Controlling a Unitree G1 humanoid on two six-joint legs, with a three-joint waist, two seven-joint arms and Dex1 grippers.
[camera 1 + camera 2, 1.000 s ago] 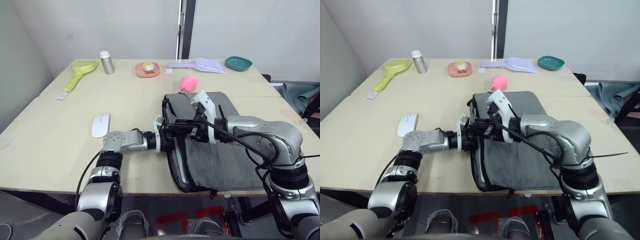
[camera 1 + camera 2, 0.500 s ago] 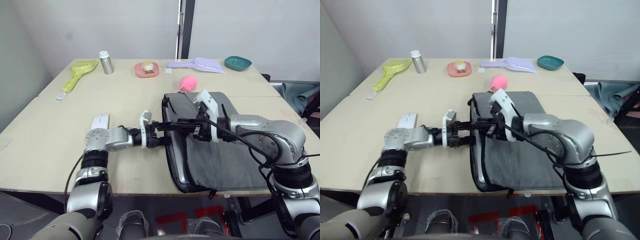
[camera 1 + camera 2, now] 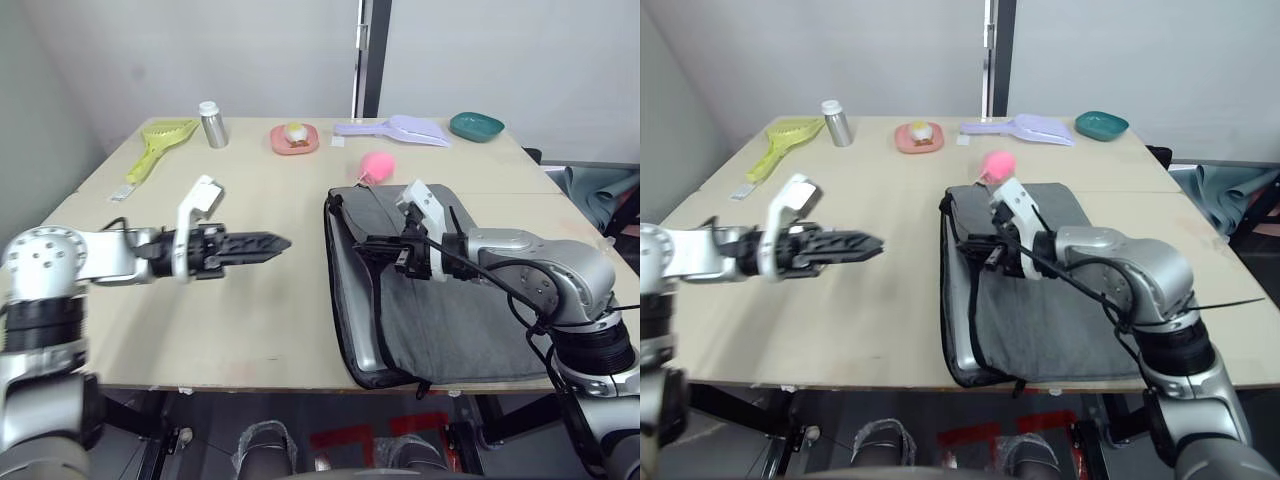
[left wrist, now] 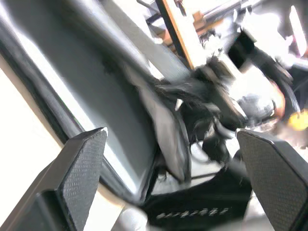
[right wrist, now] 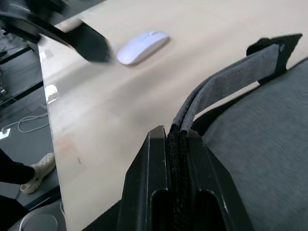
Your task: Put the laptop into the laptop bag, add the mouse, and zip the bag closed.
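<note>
the laptop bag (image 3: 430, 290) is seen lying flat on the wooden surface (image 3: 260, 300), toward its near right part, with one short side reaching the front edge. the silver edge of the laptop (image 3: 362, 310) is visible inside the bag's open left side. two black strap handles (image 5: 226, 82) are pinched between the jaws of the right gripper (image 3: 385, 252), which is held just above the bag's upper left part; in the right wrist view the straps are seen running straight down between the shut jaws. the left gripper (image 3: 262, 243) is held out over bare wood to the left of the bag, apart from it, its tips pointing toward the bag; in the left wrist view its fingers (image 4: 79, 163) are shown spread wide with nothing between them. the mouse (image 5: 143, 46) is shown in the right wrist view lying on the wood, well apart from the bag. behind the bag, a pink plush toy (image 3: 377, 165) is placed near its far edge. along the back of the surface are lined up a yellow-green scoop (image 3: 160, 142), a metal bottle (image 3: 212, 126), a pink dish (image 3: 295, 138), a lilac scoop (image 3: 400, 130) and a teal bowl (image 3: 476, 126).
</note>
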